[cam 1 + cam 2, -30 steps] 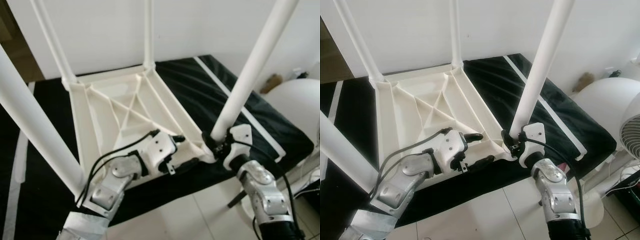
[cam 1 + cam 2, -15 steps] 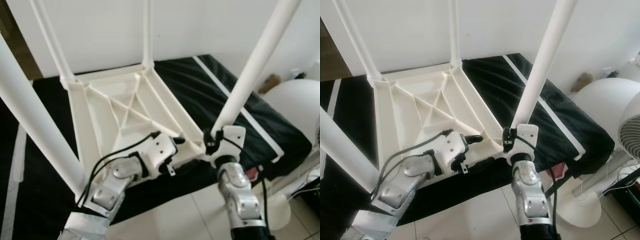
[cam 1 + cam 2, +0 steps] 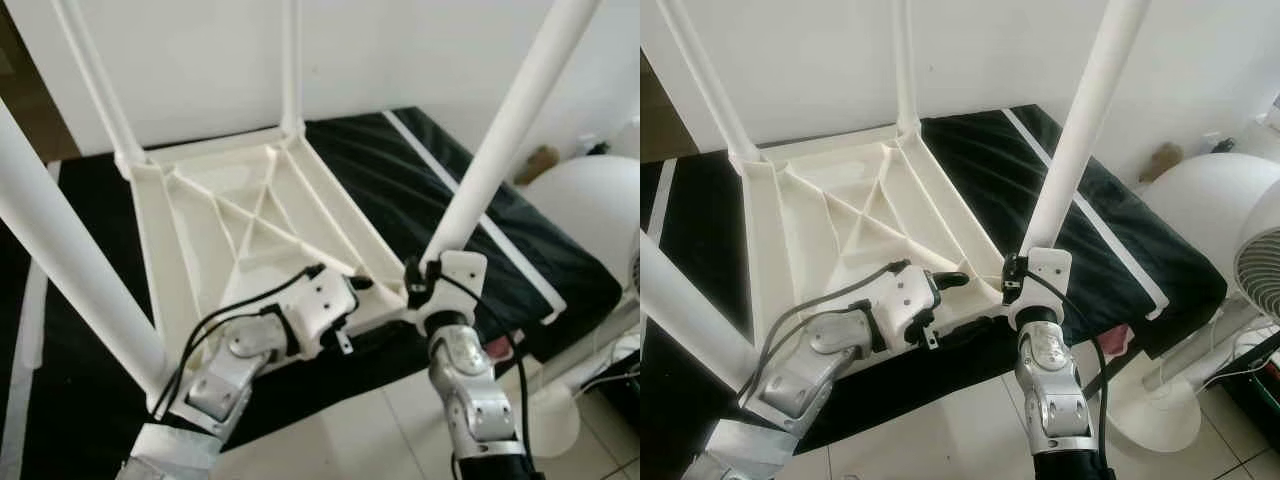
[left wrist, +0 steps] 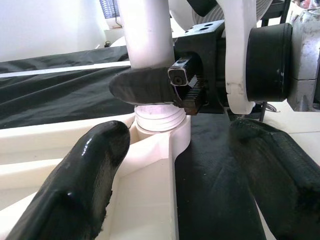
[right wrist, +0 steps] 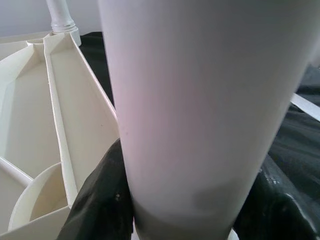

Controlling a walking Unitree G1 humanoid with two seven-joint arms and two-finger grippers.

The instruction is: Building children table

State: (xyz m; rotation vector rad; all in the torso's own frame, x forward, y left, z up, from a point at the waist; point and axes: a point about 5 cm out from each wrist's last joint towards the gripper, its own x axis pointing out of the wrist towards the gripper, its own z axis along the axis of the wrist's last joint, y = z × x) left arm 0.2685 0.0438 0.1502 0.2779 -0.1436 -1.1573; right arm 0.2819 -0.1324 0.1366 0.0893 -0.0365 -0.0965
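we had our right gripper (image 3: 1017,287) clamped on the last leg (image 3: 1072,150) just above its socket, our left gripper (image 3: 952,300) spread open over the tabletop (image 3: 820,225) rim beside it, judging more twisting came next.

We see a table (image 3: 840,230) of smooth matt white plastic, its legs (image 3: 1080,130) alike. It lies on a black cloth (image 3: 1080,240) with a faint sheen. Our arms (image 3: 1050,400) are brushed silver metal; the left hand's fingers (image 4: 85,180) are glossy black rubber. The floor (image 3: 940,420) is glossy tile.
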